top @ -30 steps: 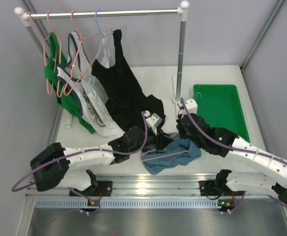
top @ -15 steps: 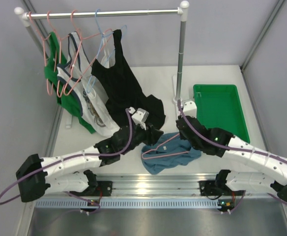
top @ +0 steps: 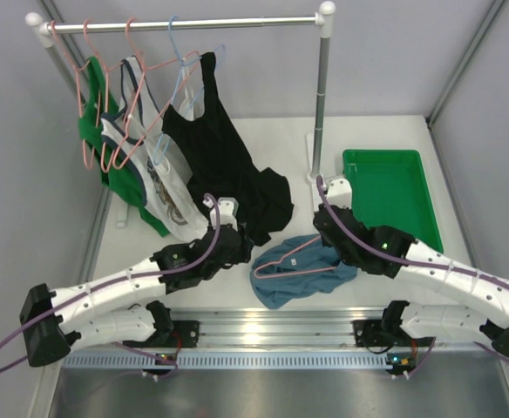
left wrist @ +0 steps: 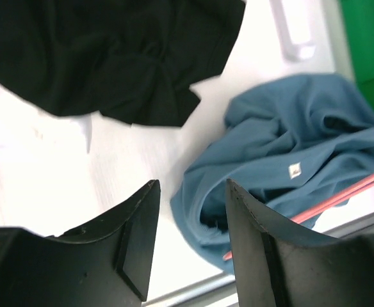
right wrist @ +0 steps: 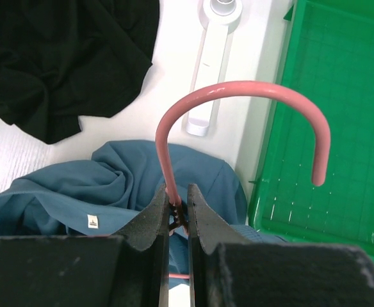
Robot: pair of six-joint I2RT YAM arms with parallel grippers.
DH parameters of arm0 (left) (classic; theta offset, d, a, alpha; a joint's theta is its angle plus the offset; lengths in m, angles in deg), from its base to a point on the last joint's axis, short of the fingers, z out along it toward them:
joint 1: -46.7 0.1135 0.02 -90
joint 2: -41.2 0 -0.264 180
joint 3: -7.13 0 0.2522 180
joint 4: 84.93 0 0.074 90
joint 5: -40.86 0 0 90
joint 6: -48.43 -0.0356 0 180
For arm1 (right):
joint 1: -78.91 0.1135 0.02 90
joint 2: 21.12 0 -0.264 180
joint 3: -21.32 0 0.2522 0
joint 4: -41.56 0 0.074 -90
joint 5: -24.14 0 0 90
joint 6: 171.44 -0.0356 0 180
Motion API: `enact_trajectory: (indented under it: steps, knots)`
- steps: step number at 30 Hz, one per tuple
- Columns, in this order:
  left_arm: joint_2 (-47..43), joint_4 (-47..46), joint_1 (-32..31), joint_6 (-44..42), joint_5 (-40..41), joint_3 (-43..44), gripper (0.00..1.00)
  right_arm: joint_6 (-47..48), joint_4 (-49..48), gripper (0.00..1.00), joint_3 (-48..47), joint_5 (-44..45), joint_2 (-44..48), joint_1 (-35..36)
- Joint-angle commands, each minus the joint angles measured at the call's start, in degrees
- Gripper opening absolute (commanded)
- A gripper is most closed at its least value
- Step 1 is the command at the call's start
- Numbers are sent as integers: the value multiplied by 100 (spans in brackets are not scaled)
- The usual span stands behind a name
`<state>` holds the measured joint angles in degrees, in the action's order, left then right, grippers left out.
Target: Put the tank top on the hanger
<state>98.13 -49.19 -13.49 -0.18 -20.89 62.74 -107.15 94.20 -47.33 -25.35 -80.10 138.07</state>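
The dusty blue tank top (top: 305,274) lies crumpled on the white table near the front edge, its white label showing; it also shows in the left wrist view (left wrist: 289,144) and the right wrist view (right wrist: 72,185). The pink wire hanger (top: 276,255) lies partly on and in the top. My right gripper (right wrist: 177,195) is shut on the hanger's neck just below its hook (right wrist: 238,86), above the top's right side (top: 322,233). My left gripper (top: 240,241) is open and empty (left wrist: 190,187), low over the table left of the top. A pink wire (left wrist: 347,192) crosses the fabric.
A black top (top: 228,165) hangs from the rack and spreads on the table behind the tank top. A green top (top: 93,131), a patterned white top, pink hangers and a light blue hanger (top: 180,78) hang at the left. The rack pole (top: 322,96) and a green tray (top: 381,155) stand at the right.
My left gripper has pulled back to the left, away from the tank top, and is off the fabric. The right gripper has stayed shut on the hanger, barely moving.
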Motion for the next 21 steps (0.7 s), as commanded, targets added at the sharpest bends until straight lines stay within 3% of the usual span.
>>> enact_trajectory:
  steps: [1, 11, 21]
  knots:
    - [169, 605, 24, 413, -389, 34, 51, 31, -37, 0, -232, 211, 158, 79]
    - [785, -184, 165, 388, -1155, -194, 50, 5, -20, 0, -215, 167, 203, 87]
    - [1224, -282, 209, 440, -1585, -203, 47, -47, 85, 0, -232, 238, 238, 96]
